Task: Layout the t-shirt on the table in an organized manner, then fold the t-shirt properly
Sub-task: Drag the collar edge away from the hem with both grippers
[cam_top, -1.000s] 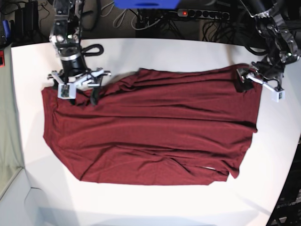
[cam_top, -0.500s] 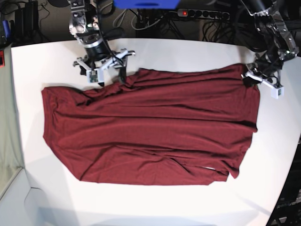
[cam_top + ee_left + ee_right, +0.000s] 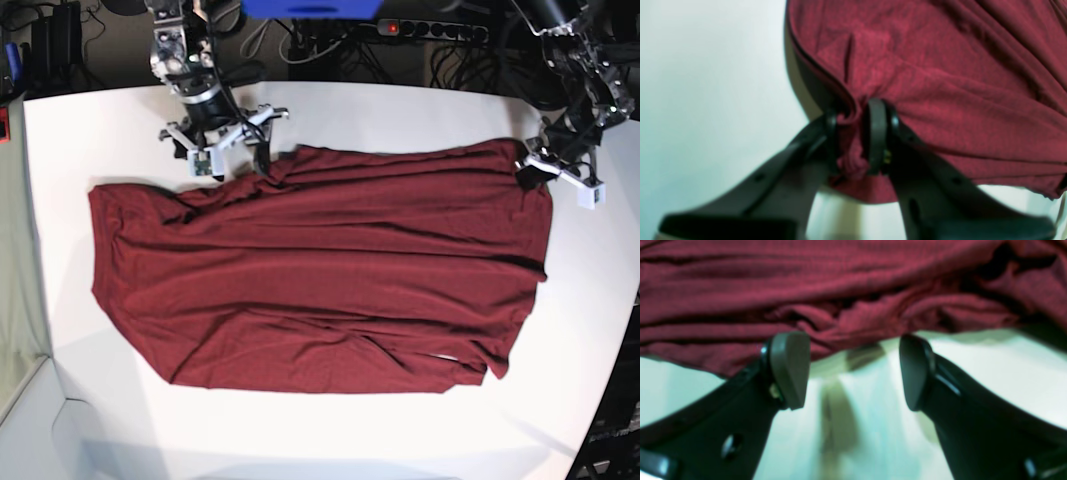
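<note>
The maroon t-shirt [image 3: 320,270] lies spread across the white table [image 3: 400,115], wrinkled along its far edge. At the shirt's far right corner my left gripper [image 3: 530,168] is shut on a bunched fold of the t-shirt [image 3: 940,83]; in the left wrist view that gripper [image 3: 857,143] pinches cloth between both pads. My right gripper [image 3: 233,163] hovers at the shirt's far left edge, open. Between its fingers [image 3: 790,368] in the right wrist view lies bare table, with the t-shirt [image 3: 806,290] hem just beyond the tips.
Cables and a power strip [image 3: 430,30] sit behind the table's far edge. The table's curved edge runs down the right side [image 3: 610,380]. Bare white surface lies in front of the shirt [image 3: 300,430].
My right gripper moved from the shirt's left shoulder area to the far edge further right. My left gripper closed on the shirt's far right corner.
</note>
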{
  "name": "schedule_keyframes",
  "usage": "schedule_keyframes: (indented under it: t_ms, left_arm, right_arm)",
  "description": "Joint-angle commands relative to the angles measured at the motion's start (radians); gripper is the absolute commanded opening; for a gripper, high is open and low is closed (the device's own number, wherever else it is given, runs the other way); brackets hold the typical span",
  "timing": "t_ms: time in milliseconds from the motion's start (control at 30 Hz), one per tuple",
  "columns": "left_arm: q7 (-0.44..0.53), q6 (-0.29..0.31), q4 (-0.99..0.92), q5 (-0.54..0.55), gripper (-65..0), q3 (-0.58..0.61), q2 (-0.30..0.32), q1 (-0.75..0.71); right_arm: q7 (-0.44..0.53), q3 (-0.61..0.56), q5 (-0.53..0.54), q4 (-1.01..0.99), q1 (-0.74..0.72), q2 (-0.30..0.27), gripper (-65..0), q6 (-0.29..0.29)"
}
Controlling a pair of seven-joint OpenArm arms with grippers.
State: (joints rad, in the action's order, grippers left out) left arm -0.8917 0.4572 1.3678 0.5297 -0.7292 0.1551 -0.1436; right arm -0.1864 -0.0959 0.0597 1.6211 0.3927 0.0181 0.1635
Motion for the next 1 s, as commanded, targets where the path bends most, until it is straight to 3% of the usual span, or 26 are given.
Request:
schedule_keyframes:
  t_ms: [0, 267, 400, 567, 967]
  left_arm:
    - [-0.07, -0.016, -0.011, -0.061, -52.7, 0.004, 0.001, -0.009]
    - [-0.07, -0.016, -0.006, -0.061, -52.8, 0.003, 0.004, -0.009]
    - [-0.068, -0.016, -0.009, -0.061, -52.8, 0.004, 0.021, -0.009]
    - [-0.068, -0.016, -0.008, -0.061, -52.8, 0.001, 0.022, -0.009]
    - [-0.079, -0.016, -0.003, -0.052, -52.8, -0.002, 0.071, -0.009]
  right_arm:
    - [0.028, -0.02, 0.006, 0.006, -0.011, 0.004, -22.3, 0.008]
    - [0.028, -0.061, 0.006, -0.009, -0.03, 0.004, -25.1, 0.006]
    - [0.012, -0.058, 0.006, -0.028, -0.047, 0.004, -40.6, 0.006]
    - [-0.081, -0.052, 0.01, -0.025, -0.056, 0.003, -64.9, 0.006]
    - [-0.084, -0.052, 0.007, 0.155, 0.07, -0.002, -65.0, 0.006]
